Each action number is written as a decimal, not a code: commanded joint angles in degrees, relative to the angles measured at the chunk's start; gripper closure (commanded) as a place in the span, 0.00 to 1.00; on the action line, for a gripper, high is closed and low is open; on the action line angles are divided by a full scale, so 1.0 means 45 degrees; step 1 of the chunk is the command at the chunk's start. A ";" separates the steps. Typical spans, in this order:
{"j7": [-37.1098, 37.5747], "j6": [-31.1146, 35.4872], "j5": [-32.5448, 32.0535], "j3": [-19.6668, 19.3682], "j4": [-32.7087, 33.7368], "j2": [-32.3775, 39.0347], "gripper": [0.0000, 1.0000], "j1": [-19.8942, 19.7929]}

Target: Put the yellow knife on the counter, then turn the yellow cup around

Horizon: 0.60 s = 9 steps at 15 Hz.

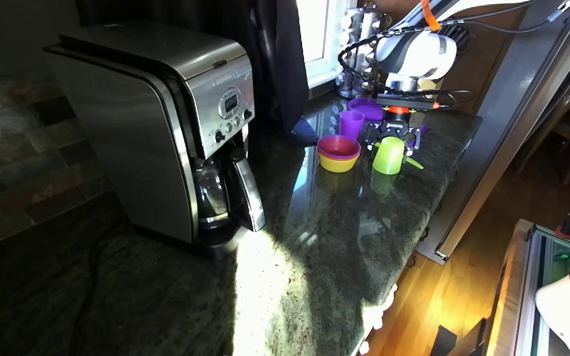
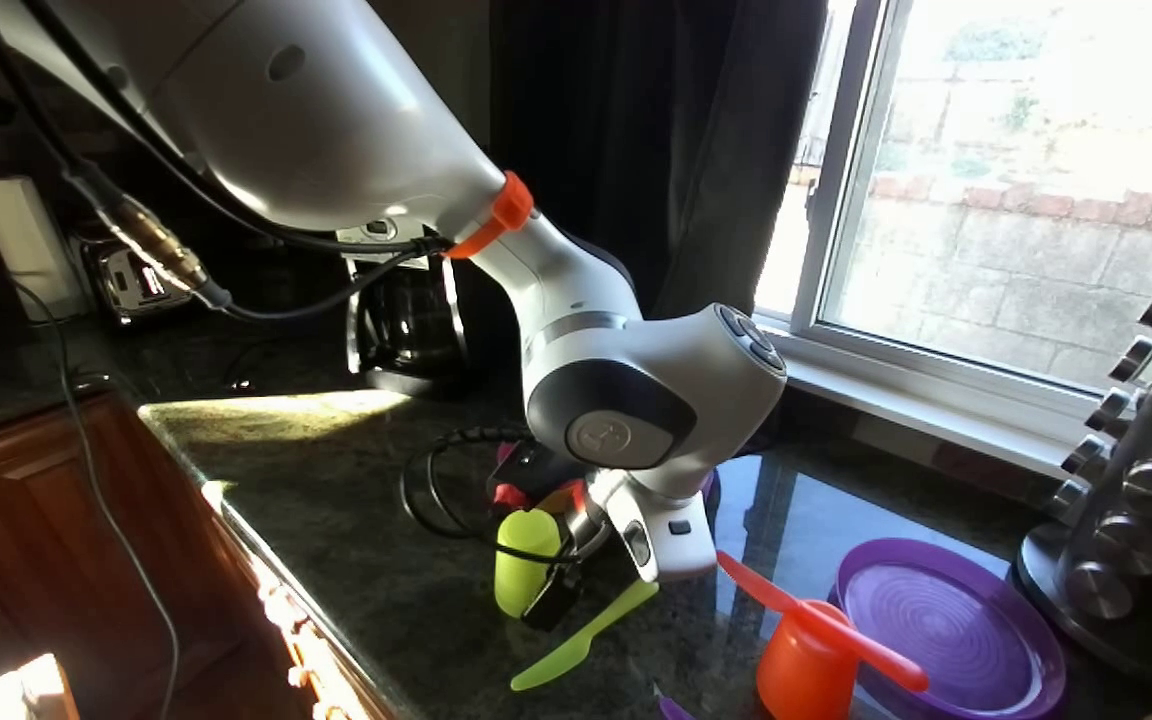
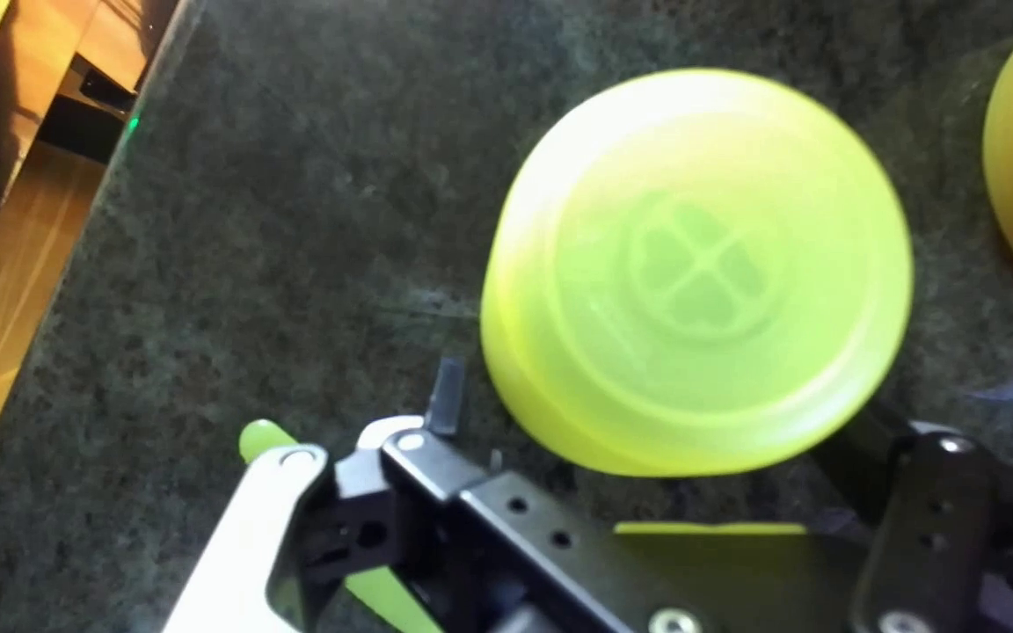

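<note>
The yellow knife (image 2: pixel 586 642) lies flat on the dark counter (image 1: pixel 334 222); it shows partly behind the cup in an exterior view (image 1: pixel 415 163) and partly under the gripper in the wrist view (image 3: pixel 392 600). The yellow cup (image 3: pixel 700 264) stands upside down on the counter, its base facing up, in both exterior views (image 1: pixel 389 157) (image 2: pixel 524 565). My gripper (image 3: pixel 660 413) is open and low at the cup, one finger on each side. A gap shows between the left finger and the cup; contact on the right side cannot be told.
Stacked bowls (image 1: pixel 338 160) and a purple cup (image 1: pixel 351 124) stand beside the gripper. An orange cup (image 2: pixel 804 670) with an orange knife (image 2: pixel 871 652) on top, a purple plate (image 2: pixel 946 630) and a spice rack (image 2: pixel 1136 500) are behind. A coffee maker (image 1: pixel 131 123) stands farther along.
</note>
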 commanded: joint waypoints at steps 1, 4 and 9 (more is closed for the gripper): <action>-0.0244 -0.0350 0.0362 -0.0019 0.0288 0.0209 0.36 -0.0015; -0.0241 -0.0324 0.0384 -0.0014 0.0378 0.0230 0.51 0.0002; -0.0176 -0.0145 0.0321 -0.0033 0.0126 -0.0112 0.54 0.0079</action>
